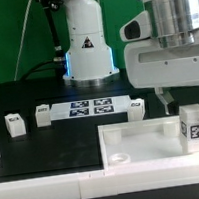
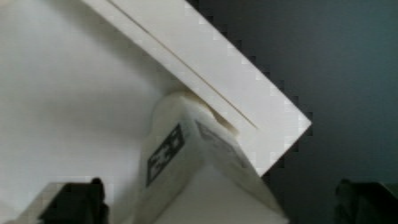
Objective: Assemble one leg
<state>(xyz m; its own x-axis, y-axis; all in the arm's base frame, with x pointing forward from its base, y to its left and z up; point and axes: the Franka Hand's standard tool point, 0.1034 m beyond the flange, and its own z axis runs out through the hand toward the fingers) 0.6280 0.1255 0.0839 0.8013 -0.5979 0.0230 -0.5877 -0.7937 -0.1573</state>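
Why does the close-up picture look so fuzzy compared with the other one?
Wrist view: the leg and the white tray are soft and washed out, the tag smeared, the fingers dark blurs. Exterior view: sharper, the leg's tag clearer, white parts bright against the black table.

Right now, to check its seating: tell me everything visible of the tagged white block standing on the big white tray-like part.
The small white plastic cuboid leg stands upright at the corner of the large white square tray-like part on the exterior view's right, by its raised rim. A black-and-white square tag faces that camera. Socket seating cannot be told. The open end effector hovers above, not touching it.
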